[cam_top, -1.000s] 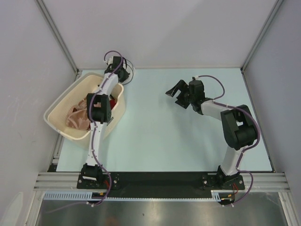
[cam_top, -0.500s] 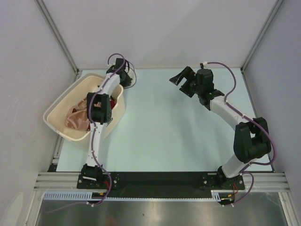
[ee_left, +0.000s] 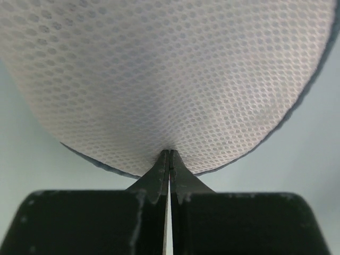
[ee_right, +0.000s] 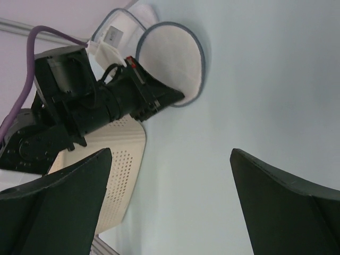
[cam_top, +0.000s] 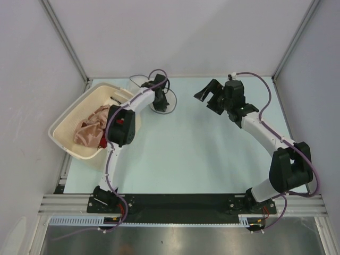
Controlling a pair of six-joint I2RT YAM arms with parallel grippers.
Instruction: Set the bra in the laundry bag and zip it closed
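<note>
The laundry bag (ee_right: 170, 61), a round white mesh pouch with a dark rim, stands on edge on the table at the back, right of the basket. It fills the left wrist view (ee_left: 170, 74). My left gripper (ee_left: 170, 156) is shut on its mesh near the rim; it also shows in the top view (cam_top: 159, 102) and the right wrist view (ee_right: 178, 99). The salmon-pink bra (cam_top: 89, 130) lies crumpled in the basket. My right gripper (cam_top: 209, 100) is open and empty, hovering to the right of the bag and facing it (ee_right: 171, 154).
The cream plastic basket (cam_top: 69, 114) sits at the table's left edge, tilted, with a bit of red garment (cam_top: 120, 121) beside the left arm's elbow. Enclosure walls and metal posts ring the pale table (cam_top: 202, 154).
My left gripper has pulled the laundry bag from the back-left corner rightwards, away from the basket. My right arm stretched out toward the back and rose higher.
</note>
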